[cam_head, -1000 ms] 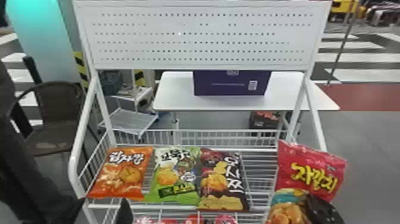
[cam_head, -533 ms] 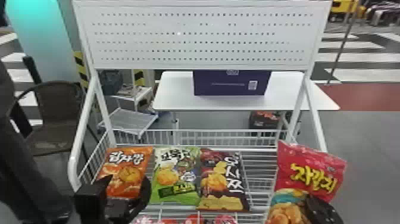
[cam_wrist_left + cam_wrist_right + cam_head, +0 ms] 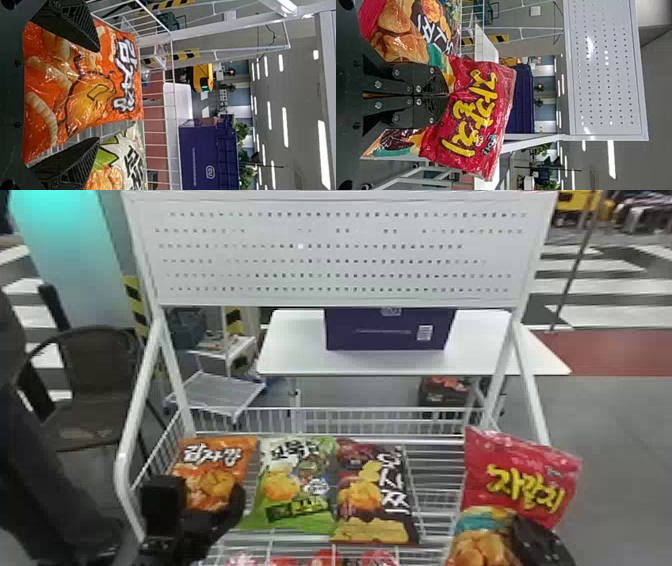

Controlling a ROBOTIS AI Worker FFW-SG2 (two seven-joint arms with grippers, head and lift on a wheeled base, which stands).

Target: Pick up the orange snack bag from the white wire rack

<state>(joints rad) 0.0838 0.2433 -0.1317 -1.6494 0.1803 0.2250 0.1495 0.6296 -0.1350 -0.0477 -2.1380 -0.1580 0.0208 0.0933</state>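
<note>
Head view: orange bag on rack, L end; L gripper at it, fingers apart. L wrist view: fingers straddle it, one nr green bag; prob. best ctr'd, clear of green, squeezed gently, then lifted. R wrist view: R gripper clamped on red bag.

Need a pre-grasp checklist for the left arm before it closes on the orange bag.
- Left gripper open: ok.
- Orange bag between its fingers: ok.
- Orange bag on rack: ok.
- Finger clear of green bag: cannot tell; it overlaps that bag in the left wrist view.
- Orange bag gripped: not ok, fingers apart.
- Red bag away from orange bag: ok, at rack's right side.
</note>
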